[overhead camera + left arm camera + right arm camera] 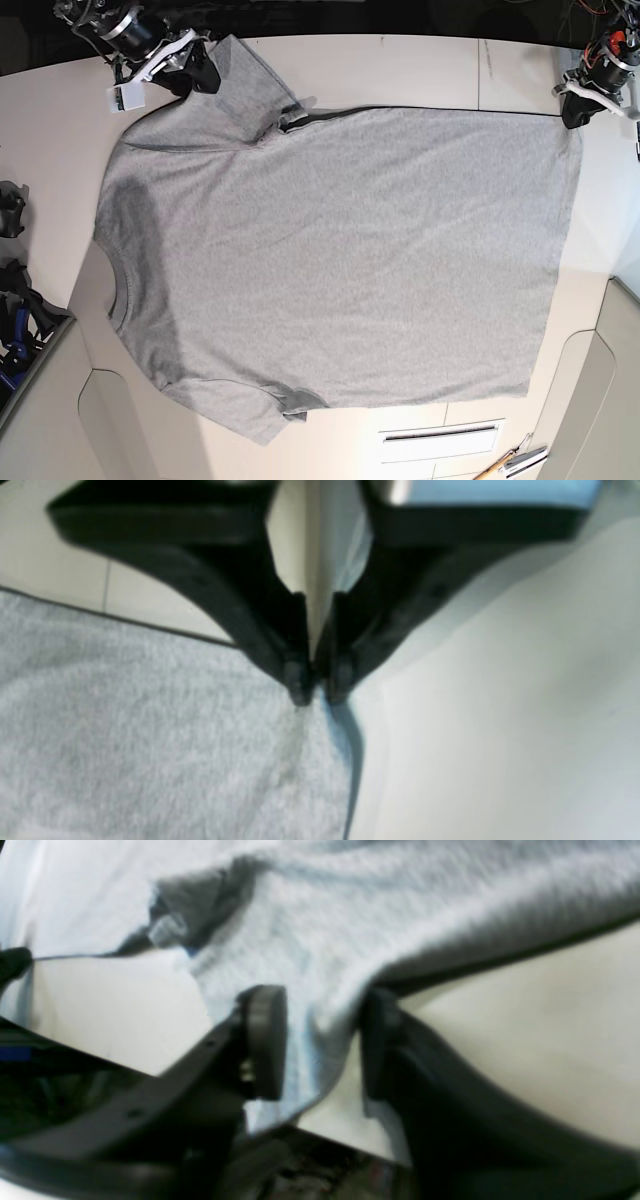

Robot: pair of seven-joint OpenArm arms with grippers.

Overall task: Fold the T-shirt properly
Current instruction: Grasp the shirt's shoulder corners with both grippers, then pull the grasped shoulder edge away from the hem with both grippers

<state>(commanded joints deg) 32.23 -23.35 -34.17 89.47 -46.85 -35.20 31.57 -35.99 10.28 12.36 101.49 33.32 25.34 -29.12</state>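
1. Left wrist view: your left gripper (316, 692) shows two black fingers converging to tips that all but meet, so the jaws are narrow, pinched at the very edge of the heather-grey short-sleeved cotton T-shirt (150, 740). The fabric fills the lower left of this view. To the right of the tips lies the bare off-white counter (500, 705). The hem runs down from the tips with a thin shadow beside it. Whether cloth sits between the tips, you cannot tell from here; the view is blurred.

2. Right wrist view: your right gripper (325, 1045) has its jaws standing fairly wide. A fold of the T-shirt (400, 915) hangs down between the two black pads (265, 1040). The left pad sits against the cloth; the right one is just beside the fabric's edge. The counter (525, 1040) shows pale to the right and left below the cloth. The picture is soft, so a firm grip is not shown.

3. Base view: the T-shirt (340, 250) lies spread flat on the counter (400, 65), plain side up, neck toward this view's left, hem toward its right. Both sleeves are spread, one at the far edge, one at the near edge. Your right gripper (190, 70) is at the far-left sleeve. Your left gripper (580, 108) is at the far-right hem corner. A white slotted plate (440, 435) and a pale wooden-handled tool (510, 462) lie near the front edge, clear of the shirt.
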